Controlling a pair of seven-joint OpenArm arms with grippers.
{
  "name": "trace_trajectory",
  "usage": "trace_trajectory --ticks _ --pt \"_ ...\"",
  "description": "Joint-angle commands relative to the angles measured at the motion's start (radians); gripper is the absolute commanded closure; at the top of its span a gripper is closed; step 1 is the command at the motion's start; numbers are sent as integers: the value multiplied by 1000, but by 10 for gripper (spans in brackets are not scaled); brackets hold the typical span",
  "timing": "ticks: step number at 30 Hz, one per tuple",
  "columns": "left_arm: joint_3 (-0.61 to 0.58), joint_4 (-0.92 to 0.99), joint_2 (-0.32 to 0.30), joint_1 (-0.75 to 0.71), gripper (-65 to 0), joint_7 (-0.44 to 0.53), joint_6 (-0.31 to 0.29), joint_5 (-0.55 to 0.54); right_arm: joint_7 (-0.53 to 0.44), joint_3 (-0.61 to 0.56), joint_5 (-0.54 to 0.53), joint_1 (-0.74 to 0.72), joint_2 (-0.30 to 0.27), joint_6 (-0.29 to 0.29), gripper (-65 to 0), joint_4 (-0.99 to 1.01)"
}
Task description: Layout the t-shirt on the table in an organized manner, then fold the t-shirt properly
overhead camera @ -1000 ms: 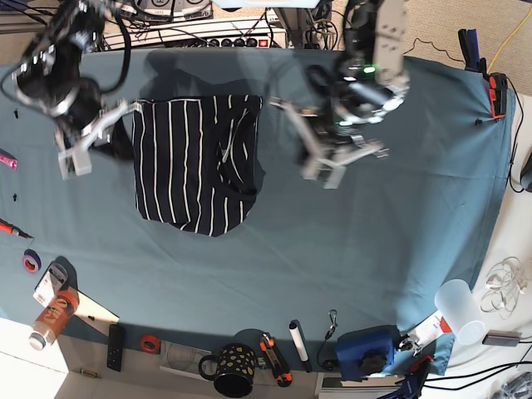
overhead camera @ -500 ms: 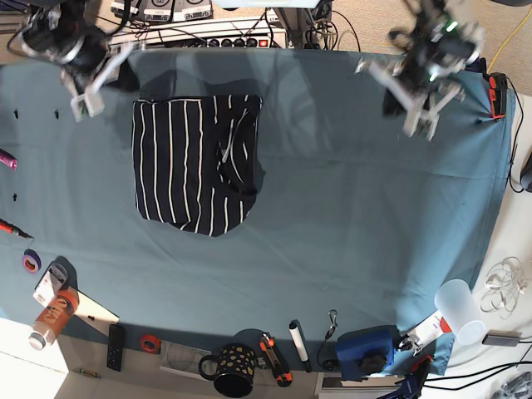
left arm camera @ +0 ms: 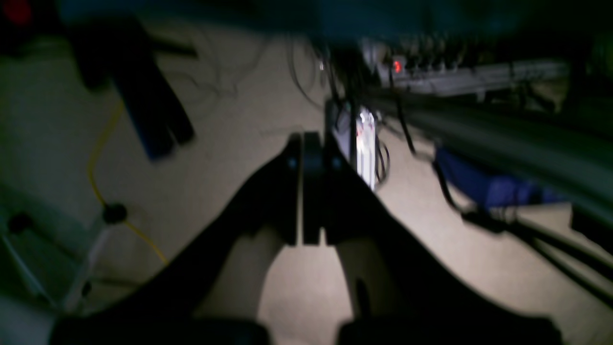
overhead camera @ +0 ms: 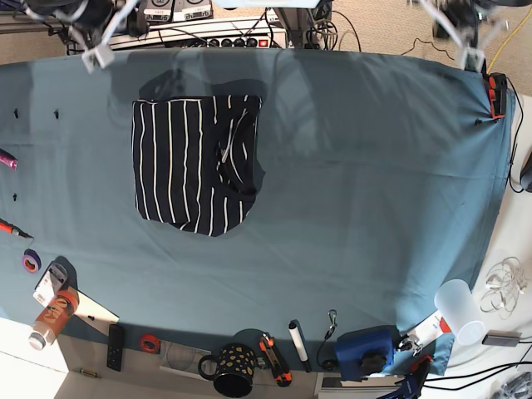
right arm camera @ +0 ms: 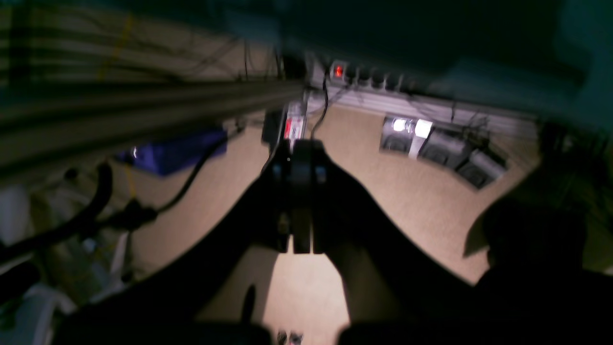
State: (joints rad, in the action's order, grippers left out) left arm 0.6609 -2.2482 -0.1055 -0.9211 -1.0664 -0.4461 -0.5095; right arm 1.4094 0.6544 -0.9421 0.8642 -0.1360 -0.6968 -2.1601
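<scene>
The t-shirt (overhead camera: 195, 166), dark navy with thin white stripes, lies folded into a compact rectangle on the left half of the teal table (overhead camera: 357, 208). Both arms are pulled back past the table's far edge. In the base view my right gripper (overhead camera: 98, 51) hangs at the top left and my left gripper (overhead camera: 472, 55) at the top right, both well away from the shirt. The blurred left wrist view shows the left gripper (left arm camera: 306, 143) shut and empty over the floor. In the right wrist view, the right gripper (right arm camera: 299, 155) is also shut on nothing.
Along the table's near edge sit a black mug (overhead camera: 231, 370), a marker (overhead camera: 298, 343), a box cutter (overhead camera: 274, 359), tape rolls (overhead camera: 32, 262), a bottle (overhead camera: 51, 317) and a blue box (overhead camera: 366, 349). A clear cup (overhead camera: 459, 309) stands at the right. Power strips and cables (overhead camera: 224, 33) run behind the far edge.
Both arms have swung up and back from beside the t-shirt to beyond the table's far edge, grippers staying shut. The folded t-shirt has not moved.
</scene>
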Motion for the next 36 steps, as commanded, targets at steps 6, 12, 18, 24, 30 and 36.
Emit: trace_trajectory --ticks 6,12,18,24,30,36 --pt "4 41 -9 -89 0 9 0 -8 -13 6 -10 117 -11 -1 0 27" --pt "3 274 -8 -83 0 55 -24 -8 -13 -7 0 110 -12 -1 0 231" --pt "3 523 -9 27 0 55 -27 35 -13 -200 117 16 -81 -1 0 522" --pt "3 729 -14 98 0 177 -23 135 -132 -443 395 -132 -146 -1 0 819" --pt "2 983 -14 223 0 255 -16 209 -281 -621 568 -327 -147 -1 0 1094" --pt "2 1231 -13 343 0 379 -23 329 -451 -816 760 -475 -148 -1 0 1278"
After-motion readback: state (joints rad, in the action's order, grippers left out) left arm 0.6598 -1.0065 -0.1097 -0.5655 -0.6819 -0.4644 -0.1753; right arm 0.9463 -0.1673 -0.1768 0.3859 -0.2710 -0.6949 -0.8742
